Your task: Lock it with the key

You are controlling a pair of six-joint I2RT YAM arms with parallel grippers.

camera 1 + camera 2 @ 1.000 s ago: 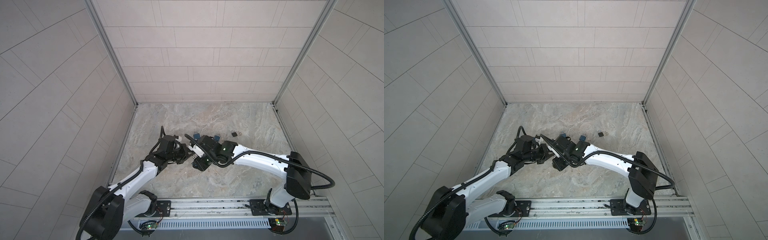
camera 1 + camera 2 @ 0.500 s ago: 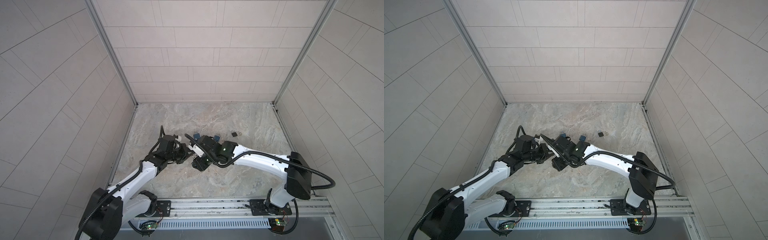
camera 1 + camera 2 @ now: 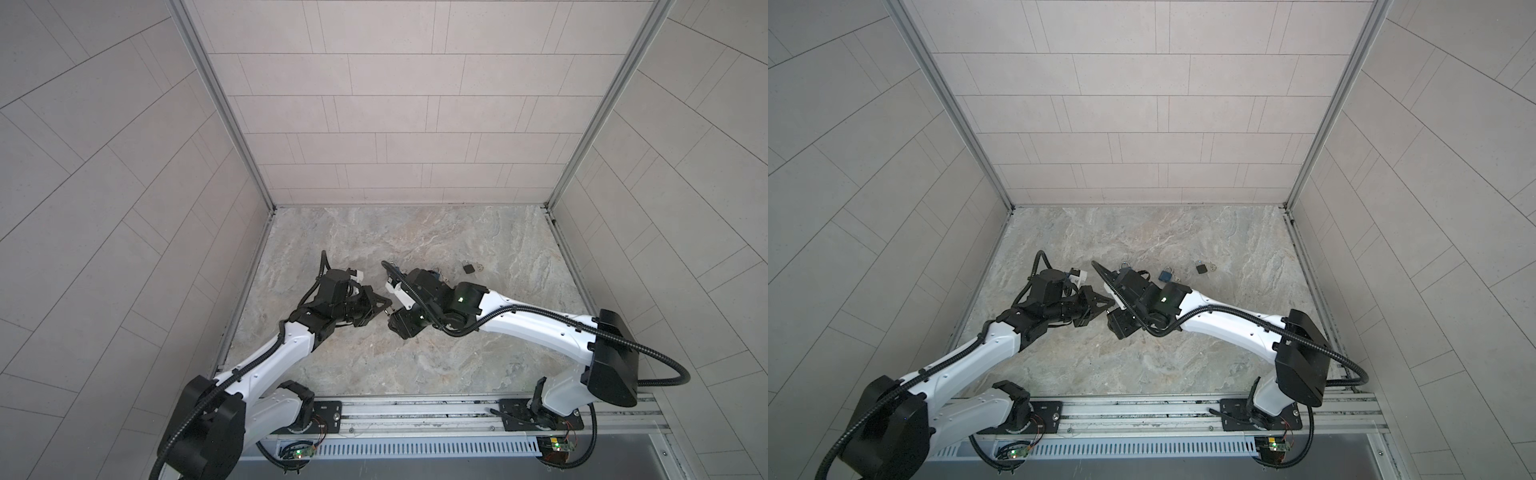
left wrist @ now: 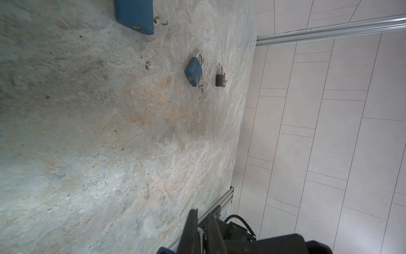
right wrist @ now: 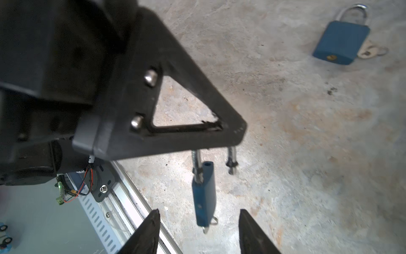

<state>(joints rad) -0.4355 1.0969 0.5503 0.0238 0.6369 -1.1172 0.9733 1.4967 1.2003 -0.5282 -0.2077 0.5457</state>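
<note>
We see the left gripper (image 5: 234, 135) pressed together on the shackle (image 5: 196, 161) of a blue padlock (image 5: 204, 193), which hangs above the stone-patterned tabletop (image 5: 307, 154), between the two arms. The shackle is open: one leg sits in the body and the free leg (image 5: 231, 162) ends beside it. A key ring (image 5: 208, 226) pokes out below the body's lower end; we cannot make out the key's blade. The right gripper (image 5: 198, 212) is spread, its fingertips (image 5: 153, 220) on either side of that lower end, not touching it. Farther back, a second blue padlock (image 4: 193, 71) and a small black padlock (image 4: 219, 79) lie side by side on the tabletop.
</note>
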